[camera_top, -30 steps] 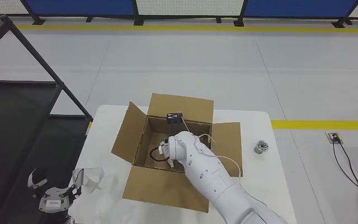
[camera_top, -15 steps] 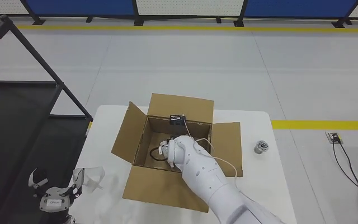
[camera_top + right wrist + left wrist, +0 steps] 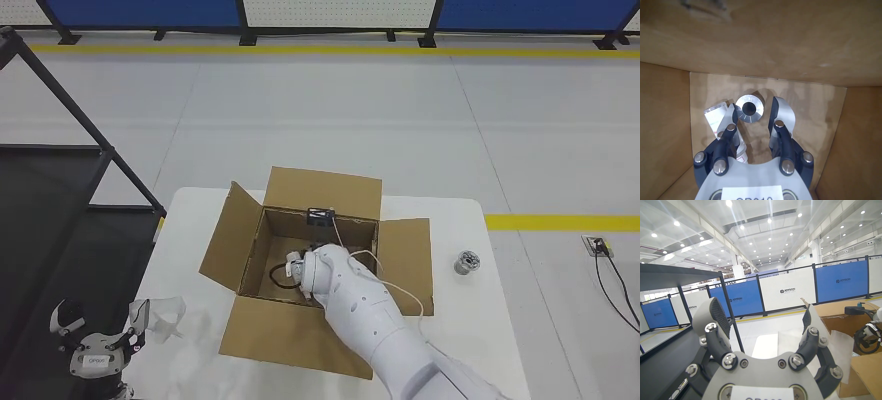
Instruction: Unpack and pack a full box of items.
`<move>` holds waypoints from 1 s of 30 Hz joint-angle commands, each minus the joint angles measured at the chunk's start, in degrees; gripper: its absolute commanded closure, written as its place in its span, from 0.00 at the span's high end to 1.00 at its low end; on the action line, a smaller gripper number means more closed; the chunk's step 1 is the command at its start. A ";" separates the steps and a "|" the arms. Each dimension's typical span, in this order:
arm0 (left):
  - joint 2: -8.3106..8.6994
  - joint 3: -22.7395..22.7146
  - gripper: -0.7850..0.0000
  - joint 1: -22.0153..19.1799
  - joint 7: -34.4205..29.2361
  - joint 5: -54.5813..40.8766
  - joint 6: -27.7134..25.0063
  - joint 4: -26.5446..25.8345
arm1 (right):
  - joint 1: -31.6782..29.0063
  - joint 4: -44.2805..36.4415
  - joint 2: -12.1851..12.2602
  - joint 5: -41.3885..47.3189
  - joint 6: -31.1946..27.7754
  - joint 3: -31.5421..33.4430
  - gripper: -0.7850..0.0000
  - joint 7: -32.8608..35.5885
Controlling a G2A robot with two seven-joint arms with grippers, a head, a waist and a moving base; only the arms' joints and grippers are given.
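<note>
The brown cardboard box (image 3: pixel 325 188) stood on the white bench (image 3: pixel 460 225) with all four flaps folded outward. The right arm reached down into the box. In the right wrist view, the right claw (image 3: pixel 753 113) was low over the box floor, near one inner wall (image 3: pixel 761 47). Its jaws were moderately apart and straddled a silver metal cylinder with a central bore (image 3: pixel 750 108). One finger met the cylinder's rim and the other stood just clear of it, so the part was not clamped. A clear plastic packet with a white label (image 3: pixel 712 117) lay just beside the cylinder, partly under that finger.

The left claw (image 3: pixel 98 335) was off the bench's near corner on the left arm's side, with its jaws spread wide and nothing held. A thin white sheet (image 3: pixel 165 318) lay just beside it. A small round silver metal part (image 3: pixel 466 263) rested on the bench, outside the box on the right arm's side.
</note>
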 commanded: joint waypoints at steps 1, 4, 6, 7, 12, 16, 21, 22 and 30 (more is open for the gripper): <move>0.00 -0.04 1.00 -0.08 -0.11 0.02 -0.05 -0.03 | 0.31 0.27 -0.09 -0.60 1.55 -0.18 0.45 -0.07; -0.01 -0.10 1.00 -0.22 -0.12 0.09 -0.05 -0.05 | 0.82 0.67 -0.16 -1.51 3.28 -0.47 0.45 0.76; -0.01 -0.10 1.00 -0.33 -0.26 0.23 -0.13 -0.09 | 1.19 0.90 -0.21 -2.39 4.14 -0.80 0.45 1.82; -0.01 -0.11 1.00 -0.39 -0.33 0.25 -0.15 -0.09 | 1.33 0.92 -0.21 -2.65 4.45 -0.88 0.46 2.17; -0.01 0.03 1.00 -0.79 -0.66 0.38 -0.38 0.02 | 1.76 0.63 -0.08 -2.87 4.83 -0.70 0.50 2.48; -0.02 0.06 1.00 -0.98 -0.75 0.42 -0.38 0.12 | 1.52 0.62 0.18 -1.93 3.34 0.03 0.49 1.04; -0.03 -0.34 1.00 -0.99 -0.81 0.09 -0.30 0.35 | 1.21 1.06 0.55 -1.11 1.00 0.73 0.51 -0.18; -0.03 -0.36 1.00 -0.98 -0.82 0.06 -0.29 0.35 | 1.08 1.19 0.63 -1.01 0.52 0.84 0.51 -0.58; -0.04 -0.38 1.00 -1.19 -1.16 0.46 -0.24 0.14 | 0.14 1.72 1.30 -1.70 -2.51 1.00 0.46 -3.24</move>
